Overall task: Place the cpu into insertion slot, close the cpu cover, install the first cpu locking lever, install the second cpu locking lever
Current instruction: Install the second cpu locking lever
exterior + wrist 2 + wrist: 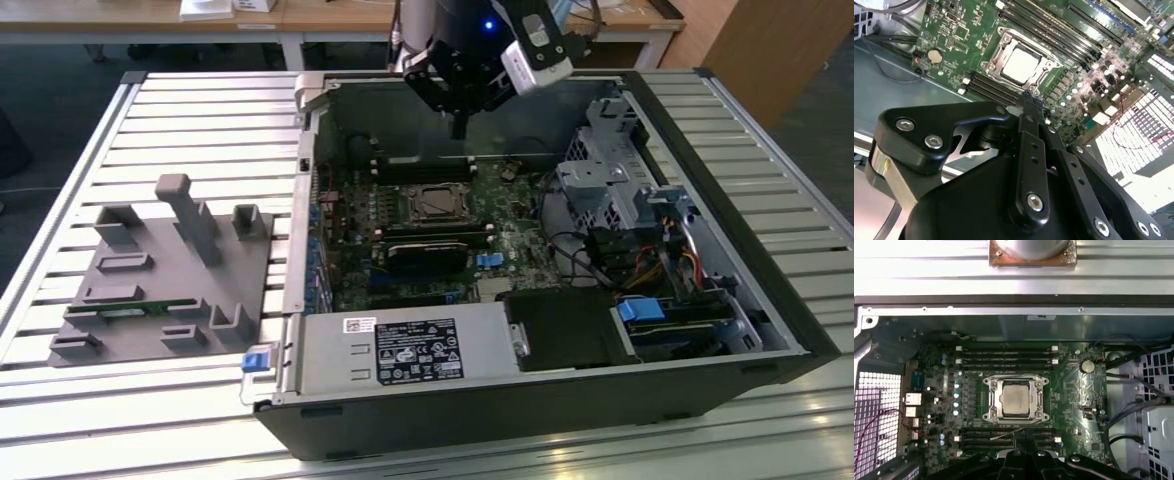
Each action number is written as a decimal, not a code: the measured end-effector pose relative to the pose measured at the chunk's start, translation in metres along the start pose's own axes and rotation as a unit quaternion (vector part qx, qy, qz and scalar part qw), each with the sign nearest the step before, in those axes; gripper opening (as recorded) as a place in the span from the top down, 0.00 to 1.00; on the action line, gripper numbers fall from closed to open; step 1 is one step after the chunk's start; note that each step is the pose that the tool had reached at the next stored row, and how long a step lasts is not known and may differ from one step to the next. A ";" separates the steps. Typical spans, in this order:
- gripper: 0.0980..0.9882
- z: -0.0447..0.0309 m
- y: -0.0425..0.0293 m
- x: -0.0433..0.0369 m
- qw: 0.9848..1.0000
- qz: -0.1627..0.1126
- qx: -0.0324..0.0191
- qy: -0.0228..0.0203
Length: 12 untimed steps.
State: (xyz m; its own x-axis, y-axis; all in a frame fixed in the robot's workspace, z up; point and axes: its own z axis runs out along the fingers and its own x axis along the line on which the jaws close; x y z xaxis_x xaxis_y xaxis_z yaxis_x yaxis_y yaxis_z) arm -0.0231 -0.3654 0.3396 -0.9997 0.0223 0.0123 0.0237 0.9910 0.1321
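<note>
Gripper (1033, 102) hangs shut and empty above the cpu (1016, 399), seated under its cpu cover (995, 400).

The arm's black tool (459, 128) is hanging upright with its slim fingers (1032, 102) pressed together, gripping nothing, a white-cased camera riding beside the wrist.
</note>
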 end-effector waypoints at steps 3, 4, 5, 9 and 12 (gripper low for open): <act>0.99 0.0054 -0.0007 -0.0001 1.000 0.000 0.000 0.000; 0.99 0.0071 -0.0010 -0.0001 1.000 0.000 0.001 0.000; 0.99 0.0090 -0.0012 -0.0002 1.000 0.000 0.000 0.000; 0.99 0.0109 -0.0015 -0.0002 1.000 0.000 0.000 0.000; 0.99 0.0133 -0.0020 -0.0002 1.000 0.000 0.000 0.000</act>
State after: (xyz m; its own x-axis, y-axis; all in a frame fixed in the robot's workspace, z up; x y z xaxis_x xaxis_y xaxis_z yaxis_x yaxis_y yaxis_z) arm -0.0231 -0.3657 0.3261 -0.9997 0.0223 0.0123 0.0238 0.9911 0.1313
